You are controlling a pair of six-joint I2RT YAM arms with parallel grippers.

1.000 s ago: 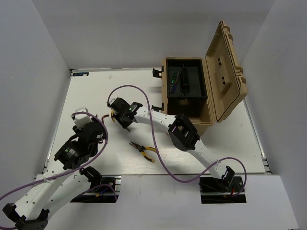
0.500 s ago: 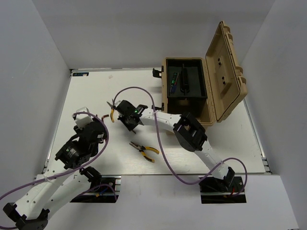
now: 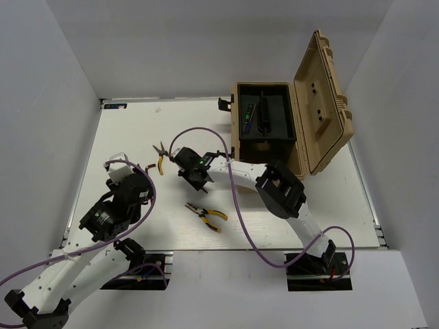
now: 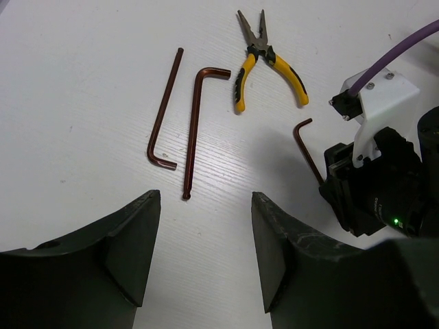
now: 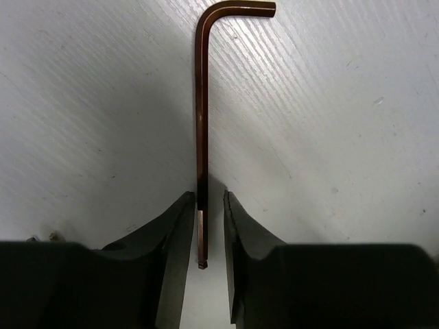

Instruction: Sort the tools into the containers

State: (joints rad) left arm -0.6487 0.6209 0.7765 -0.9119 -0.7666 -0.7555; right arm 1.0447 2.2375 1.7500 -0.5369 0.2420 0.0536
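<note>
Nearest the arm bases, the near pliers, yellow-sleeved with dark steel jaws, lie on the matte white desk. The left claw hovers with its black fingers wide apart above two hex keys, slim brownish L-shaped rods. The right claw stands narrowly apart, straddling the third hex key without clamping it. Beyond lie the far pliers. Farthest, the open tan plastic case holds a green-handled screwdriver. Since the earlier frame, the right claw has drawn back towards the case, uncovering the far pliers.
</note>
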